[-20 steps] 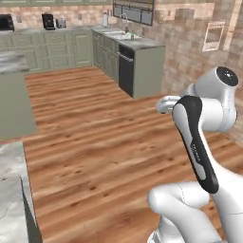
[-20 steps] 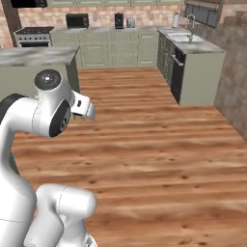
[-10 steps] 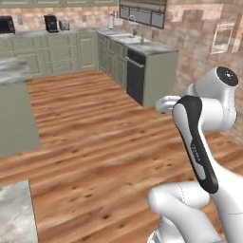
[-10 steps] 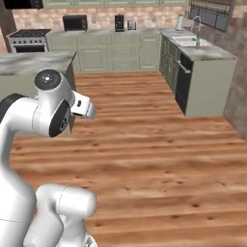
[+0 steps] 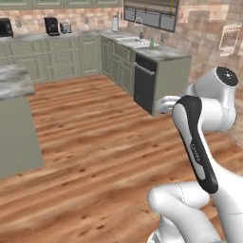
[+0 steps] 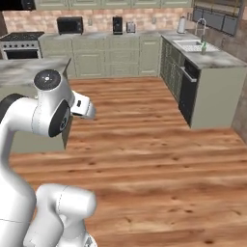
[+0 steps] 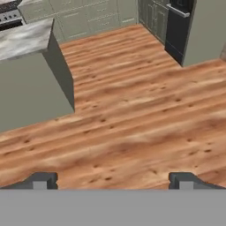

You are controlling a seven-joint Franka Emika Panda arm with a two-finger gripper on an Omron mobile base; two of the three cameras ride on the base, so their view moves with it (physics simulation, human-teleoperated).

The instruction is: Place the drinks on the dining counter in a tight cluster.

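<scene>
- Currently in transit: base on the move, no drink in hand. My gripper (image 7: 112, 180) hangs over bare wood floor (image 7: 132, 123), fingers (image 7: 42, 180) spread wide with nothing between them.
- Step in hand, as I judge it: driving to fetch a bottle, before any reach or grasp.
- The drinks: I cannot place them for certain. A small green thing (image 5: 152, 42) stands near the sink on the kitchen counter (image 5: 166, 53), towards its near end. It is too small to tell whether it is the green glass bottle.
- A marble-topped island (image 5: 14, 80) sits to my left, its near corner facing me in the hand view. No stools are to be seen along these sides, so I cannot tell if it is the dining counter.
- Next move calls for: closing on that counter's near end, squaring up to the dark dishwasher (image 5: 142, 83) side, then lifting the arm to worktop height with fingers kept spread. I should confirm what the green thing is before committing.
- Against a second ago: the whole view has shifted, so that is the base driving, not the furniture moving. The sink counter now looms larger and nearer. A marble slab that filled the low left corner of the left base view has slid out of frame. Arm pose and finger spread are unchanged.
</scene>
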